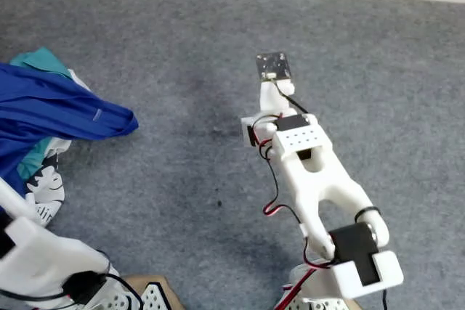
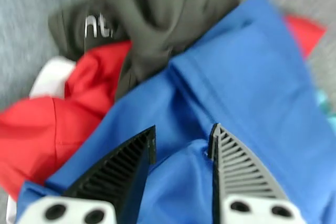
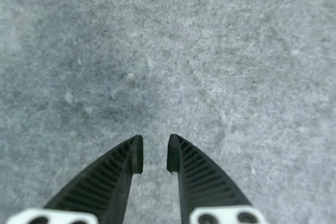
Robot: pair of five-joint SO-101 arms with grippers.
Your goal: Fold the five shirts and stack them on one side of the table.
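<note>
A heap of shirts lies at the table's left side. On top is a blue shirt (image 1: pixel 51 107), over a teal shirt (image 1: pixel 43 59) and a white printed shirt (image 1: pixel 47 186). My left gripper (image 2: pixel 184 135) is over this heap, with nothing caught between its black fingers. Around the blue cloth lie a red shirt (image 2: pixel 47 129), a dark grey shirt (image 2: pixel 157 19) and a sliver of the teal shirt (image 2: pixel 323 103). My right gripper (image 3: pixel 154 153) hangs over bare grey table near the middle, its fingers a narrow gap apart with nothing in them.
The table (image 1: pixel 218 49) has a grey felt-like cover. The white right arm (image 1: pixel 305 157) stretches from the front edge toward the middle. The left arm (image 1: pixel 43 259) sits at the front left corner beside the heap.
</note>
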